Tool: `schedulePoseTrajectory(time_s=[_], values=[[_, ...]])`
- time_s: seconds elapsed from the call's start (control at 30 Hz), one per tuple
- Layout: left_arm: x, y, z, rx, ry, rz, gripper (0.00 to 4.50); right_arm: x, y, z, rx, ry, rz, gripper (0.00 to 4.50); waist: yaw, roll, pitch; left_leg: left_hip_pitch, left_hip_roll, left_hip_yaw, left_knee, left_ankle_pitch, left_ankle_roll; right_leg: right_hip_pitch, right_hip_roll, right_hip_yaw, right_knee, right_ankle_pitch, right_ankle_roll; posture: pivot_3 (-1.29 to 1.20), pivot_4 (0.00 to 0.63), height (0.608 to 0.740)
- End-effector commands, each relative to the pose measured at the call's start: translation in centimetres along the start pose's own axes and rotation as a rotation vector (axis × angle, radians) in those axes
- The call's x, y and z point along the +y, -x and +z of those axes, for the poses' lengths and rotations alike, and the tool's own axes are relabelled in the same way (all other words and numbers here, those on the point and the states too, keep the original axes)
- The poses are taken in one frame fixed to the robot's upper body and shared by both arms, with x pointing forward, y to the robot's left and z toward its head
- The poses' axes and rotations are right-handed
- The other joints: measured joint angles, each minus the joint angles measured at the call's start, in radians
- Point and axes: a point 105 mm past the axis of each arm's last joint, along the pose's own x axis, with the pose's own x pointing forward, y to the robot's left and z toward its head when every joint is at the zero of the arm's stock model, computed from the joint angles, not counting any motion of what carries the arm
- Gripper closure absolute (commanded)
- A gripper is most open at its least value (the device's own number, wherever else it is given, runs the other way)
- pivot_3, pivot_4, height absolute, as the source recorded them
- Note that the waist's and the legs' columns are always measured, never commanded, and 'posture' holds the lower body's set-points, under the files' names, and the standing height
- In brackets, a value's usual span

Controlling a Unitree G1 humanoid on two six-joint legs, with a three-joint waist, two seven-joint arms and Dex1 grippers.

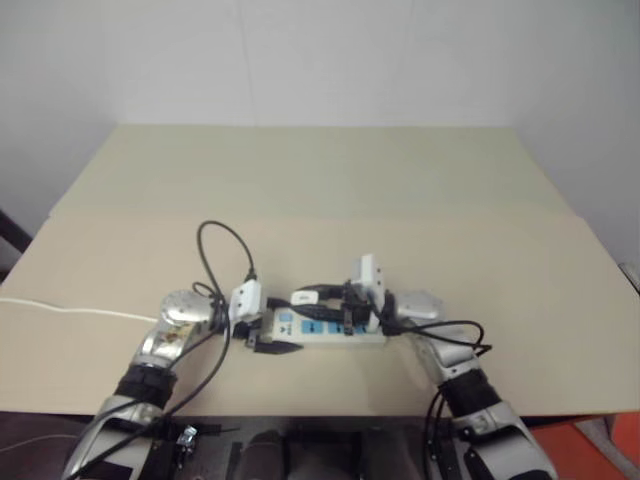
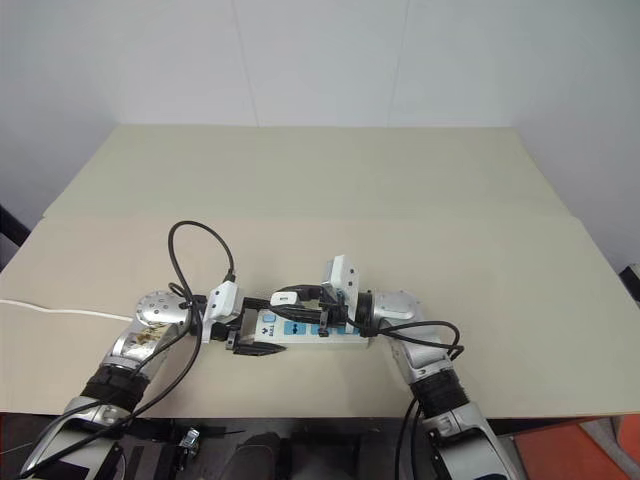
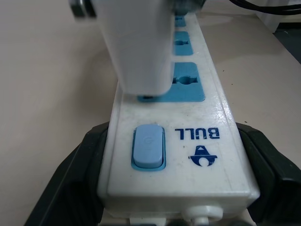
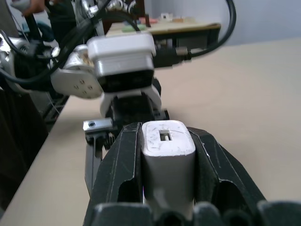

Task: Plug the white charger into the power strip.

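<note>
The power strip (image 3: 188, 136) is clamped at its switch end by the left gripper (image 3: 176, 188) on the bench (image 1: 320, 190); the white charger (image 4: 168, 155) is grasped by the right gripper (image 4: 168, 162), standing at the strip's first socket.

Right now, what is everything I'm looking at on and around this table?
table: one, beige, against a white wall.
power strip: one, white with blue sockets and a blue switch, near the table's front edge, its switch end between the left gripper's fingers.
white charger: one, white, over the socket nearest the switch, clamped in the right gripper.
thin cord: one, white, along the table's left side.
left gripper: one, black-fingered, around the strip's end.
right gripper: one, black-fingered, shut on the charger.
</note>
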Motion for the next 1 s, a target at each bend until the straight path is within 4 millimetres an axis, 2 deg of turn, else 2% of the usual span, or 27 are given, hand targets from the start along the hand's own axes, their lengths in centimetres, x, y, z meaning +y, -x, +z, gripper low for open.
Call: schedulePoseTrajectory(time_s=[0.03, 0.2, 0.43, 0.6, 0.67, 0.87, 1.0], values=[[-0.3, -0.3, 0.3, 0.005, -0.013, -0.024, 1.19, -0.2, -0.1, 0.8, -0.014, 0.048, 0.005, 3.35, 0.0, 0.0, 0.0, 0.0, 0.0, 0.0, 0.0, 0.0, 0.0, 0.0, 0.0, 0.0, 0.0, 0.0, 0.0, 0.0, 0.15, 0.74], [-0.3, -0.3, 0.3, 0.005, -0.013, -0.023, 1.19, 0.0, 0.8, -0.5, 0.045, 0.046, 0.018, 3.35, 0.0, 0.0, 0.0, 0.001, 0.0, 0.0, 0.0, 0.0, 0.0, 0.002, 0.0, 0.0, 0.0, 0.0, 0.0, 0.0, 0.15, 0.74], [-0.3, 0.2, 0.1, 0.014, -0.005, -0.014, 1.19, -0.1, 4.6, -3.7, 0.215, 0.019, 0.013, 3.35, 0.007, 0.0, 0.0, 0.004, 0.0, 0.0, 0.0, 0.0, 0.0, 0.006, -0.001, -0.001, -0.002, 0.0, 0.0, 0.0, 0.15, 0.74], [-0.1, 0.3, 0.0, 0.02, -0.005, -0.006, 1.19, -0.2, 5.3, -4.9, 0.263, -0.003, -0.008, 3.35, 0.007, 0.0, 0.0, 0.006, 0.0, 0.0, -0.001, 0.0, 0.0, 0.007, 0.0, -0.001, -0.002, 0.0, 0.0, 0.0, 0.15, 0.74], [-0.1, 0.4, 0.0, 0.023, -0.005, -0.003, 1.19, -0.2, 5.1, -4.9, 0.272, 0.009, 0.008, 3.35, 0.007, -0.001, -0.001, 0.007, 0.0, 0.0, -0.001, 0.0, 0.0, 0.007, 0.0, -0.001, -0.002, 0.0, 0.0, 0.0, 0.15, 0.74], [0.0, 0.4, 0.0, 0.025, -0.007, -0.004, 1.19, 0.0, 2.3, -4.1, 0.293, 0.014, 0.088, 3.35, 0.001, -0.001, -0.001, 0.008, 0.0, 0.0, -0.001, 0.0, 0.0, 0.007, 0.0, 0.0, -0.001, 0.0, 0.0, 0.0, 0.15, 0.74], [0.1, 0.3, 0.1, 0.022, -0.01, 0.0, 1.19, 0.2, 1.3, -4.9, 0.363, -0.002, 0.107, 3.35, -0.008, -0.001, -0.001, 0.01, 0.001, 0.0, -0.001, 0.0, 0.0, 0.008, 0.002, 0.0, 0.0, 0.0, -0.001, 0.0, 0.15, 0.74]])
